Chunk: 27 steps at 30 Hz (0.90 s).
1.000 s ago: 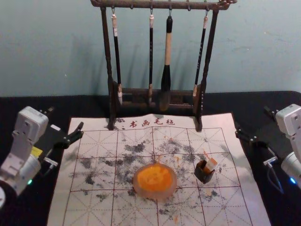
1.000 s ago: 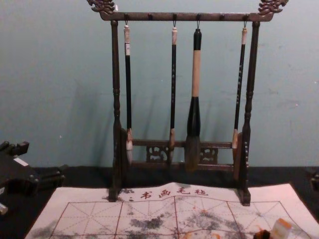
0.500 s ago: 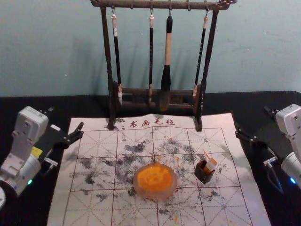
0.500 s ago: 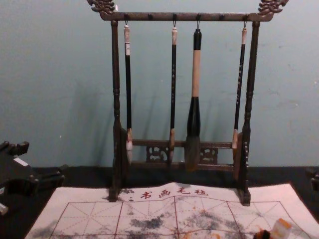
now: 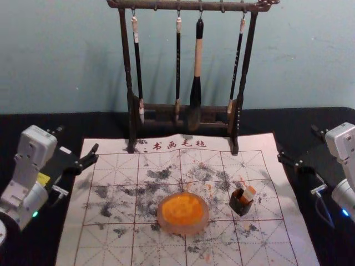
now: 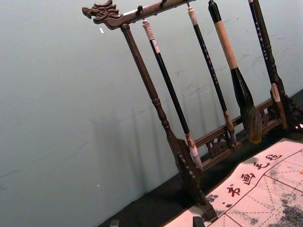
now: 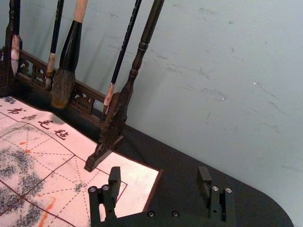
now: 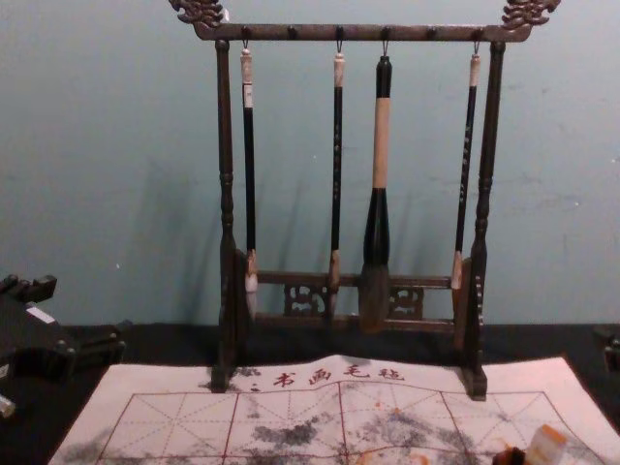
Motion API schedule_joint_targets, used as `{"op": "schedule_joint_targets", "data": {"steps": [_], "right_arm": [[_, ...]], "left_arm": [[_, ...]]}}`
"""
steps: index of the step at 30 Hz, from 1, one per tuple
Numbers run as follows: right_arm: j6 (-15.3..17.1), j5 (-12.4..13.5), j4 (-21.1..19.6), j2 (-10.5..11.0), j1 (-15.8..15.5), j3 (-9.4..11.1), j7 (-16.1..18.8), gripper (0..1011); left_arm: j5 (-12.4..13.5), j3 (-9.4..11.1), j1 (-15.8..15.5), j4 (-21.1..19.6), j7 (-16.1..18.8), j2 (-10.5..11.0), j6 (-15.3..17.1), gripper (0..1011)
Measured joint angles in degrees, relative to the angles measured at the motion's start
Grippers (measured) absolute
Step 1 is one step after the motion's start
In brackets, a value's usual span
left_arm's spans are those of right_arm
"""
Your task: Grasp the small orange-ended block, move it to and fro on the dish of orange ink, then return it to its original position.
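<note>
The small block [image 5: 248, 193] leans in a dark little holder [image 5: 240, 204] right of the ink dish, its orange end up; the chest view has the block [image 8: 545, 447] low at the right. Orange ink covers the middle of the round dish [image 5: 181, 228] on the mat. My left gripper [image 5: 78, 139] hangs open and empty by the mat's left edge; in its wrist view the left gripper [image 6: 156, 222] shows two tips apart. On the other side, my right gripper [image 5: 297, 143] is open, and the right gripper [image 7: 159, 176] holds nothing in its wrist view.
Behind the dish stands a dark wooden rack [image 5: 240, 105] with several hanging brushes, the thickest brush [image 5: 196, 91] near the middle. The white gridded mat [image 5: 111, 244] lies on a black table [image 5: 94, 124], stained with black and orange marks.
</note>
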Motion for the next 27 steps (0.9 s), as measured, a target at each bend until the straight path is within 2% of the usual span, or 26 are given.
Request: {"op": "schedule_joint_targets", "data": {"steps": [27], "right_arm": [[0.0, 0.0, 0.0, 0.0, 0.0, 0.0, 0.0, 1000]], "left_arm": [[0.0, 0.0, 0.0, 0.0, 0.0, 0.0, 0.0, 1001]]}}
